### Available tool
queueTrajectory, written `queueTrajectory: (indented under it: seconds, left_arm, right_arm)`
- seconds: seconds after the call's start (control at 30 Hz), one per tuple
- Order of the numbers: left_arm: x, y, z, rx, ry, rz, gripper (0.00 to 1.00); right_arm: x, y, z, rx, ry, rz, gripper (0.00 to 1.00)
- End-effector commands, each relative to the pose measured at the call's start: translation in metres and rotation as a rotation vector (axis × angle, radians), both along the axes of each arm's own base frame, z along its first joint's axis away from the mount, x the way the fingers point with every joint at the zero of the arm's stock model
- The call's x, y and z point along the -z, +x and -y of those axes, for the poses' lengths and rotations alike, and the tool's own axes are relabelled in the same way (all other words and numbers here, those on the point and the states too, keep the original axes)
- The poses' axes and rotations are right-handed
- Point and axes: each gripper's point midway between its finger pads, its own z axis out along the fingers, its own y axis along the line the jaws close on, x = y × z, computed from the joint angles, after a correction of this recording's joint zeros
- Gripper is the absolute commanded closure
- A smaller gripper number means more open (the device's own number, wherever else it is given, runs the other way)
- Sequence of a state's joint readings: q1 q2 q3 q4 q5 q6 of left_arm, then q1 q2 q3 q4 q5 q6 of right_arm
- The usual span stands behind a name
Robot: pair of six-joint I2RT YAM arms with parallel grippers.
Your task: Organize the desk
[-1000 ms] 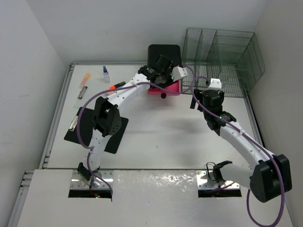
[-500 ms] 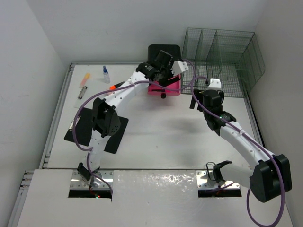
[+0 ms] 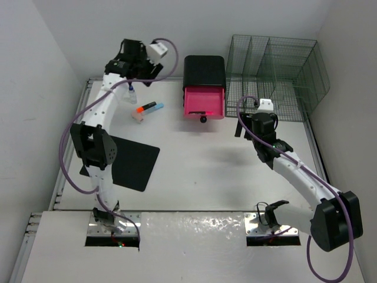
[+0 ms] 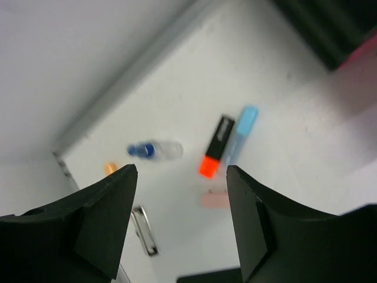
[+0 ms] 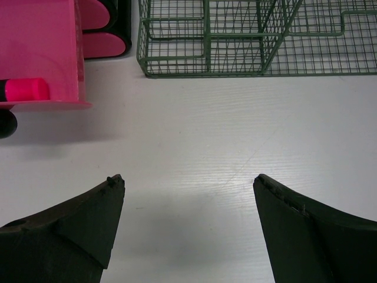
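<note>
1. The desk (image 3: 206, 165) lies under both arms.
2. The left gripper (image 4: 179, 171) is over its far-left corner, jaws apart, empty.
3. The right gripper (image 5: 188, 183) is near the drawer (image 3: 204, 101), jaws apart, empty.
4. Done: a pink marker (image 5: 23, 88) is in the open drawer.
5. Outstanding, by judgement: the orange marker (image 4: 215, 147), blue marker (image 4: 242, 127), bottle (image 4: 154, 150) and clip (image 4: 146, 230) lie loose.

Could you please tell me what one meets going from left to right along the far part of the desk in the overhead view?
small clear bottle → orange-tipped highlighter → pink drawer → green wire rack
</note>
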State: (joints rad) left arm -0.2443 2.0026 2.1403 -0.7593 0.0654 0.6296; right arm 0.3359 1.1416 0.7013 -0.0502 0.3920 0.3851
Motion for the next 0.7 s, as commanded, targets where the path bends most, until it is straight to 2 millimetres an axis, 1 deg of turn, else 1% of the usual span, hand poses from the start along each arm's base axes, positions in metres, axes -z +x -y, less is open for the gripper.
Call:
queueTrajectory:
  seconds: [0.0,0.03,0.07,0.13,0.17,0.2,0.23,0.3,0.33,0.4,0.43,0.5,0.53,0.67]
  left_arm:
    - [0.054,-0.012,0.004,0.067,-0.09,-0.16,0.4]
    - [0.08,-0.012,-0.002,0.055,-0.08,-0.21,0.39]
    - [0.095,-0.01,-0.005,0.049,-0.059,-0.232,0.39]
    - [0.119,-0.008,-0.009,0.041,-0.034,-0.272,0.38]
    - [0.138,-0.006,-0.01,0.034,-0.026,-0.308,0.38]
    - [0.143,-0.003,-0.012,0.028,-0.029,-0.314,0.38]
    - [0.156,-0.001,-0.014,0.022,-0.031,-0.335,0.4]
    - [0.163,0.004,-0.013,0.015,-0.042,-0.34,0.4]
    - [0.173,0.004,-0.013,0.015,-0.038,-0.356,0.41]
    - [0.181,0.008,-0.012,0.02,-0.041,-0.363,0.42]
    - [0.192,0.009,-0.012,0.018,-0.035,-0.378,0.43]
    - [0.198,0.015,-0.012,0.014,-0.03,-0.379,0.44]
    - [0.208,0.016,-0.012,0.012,-0.026,-0.395,0.44]
    - [0.211,0.023,-0.009,0.01,-0.042,-0.383,0.44]
  right_arm:
    - [-0.008,0.008,-0.003,-0.009,0.008,0.037,0.13]
    - [-0.007,0.007,-0.003,-0.009,0.007,0.035,0.13]
    - [-0.007,0.008,-0.003,-0.011,0.006,0.035,0.13]
    - [-0.008,0.008,-0.002,-0.011,0.001,0.035,0.13]
    - [-0.007,0.008,-0.002,-0.01,-0.002,0.034,0.13]
    - [-0.007,0.008,-0.002,-0.01,-0.005,0.034,0.13]
    - [-0.007,0.008,-0.001,-0.007,-0.007,0.033,0.13]
    - [-0.006,0.007,0.0,-0.006,-0.012,0.032,0.13]
    - [-0.005,0.007,0.001,-0.001,-0.017,0.029,0.13]
    - [-0.003,0.007,0.001,-0.001,-0.019,0.025,0.13]
    - [-0.004,0.007,0.001,-0.001,-0.02,0.027,0.13]
    - [-0.004,0.008,0.001,-0.002,-0.019,0.026,0.13]
    - [-0.005,0.008,0.0,-0.007,-0.02,0.024,0.13]
    - [-0.007,0.008,0.0,-0.013,-0.026,0.017,0.13]
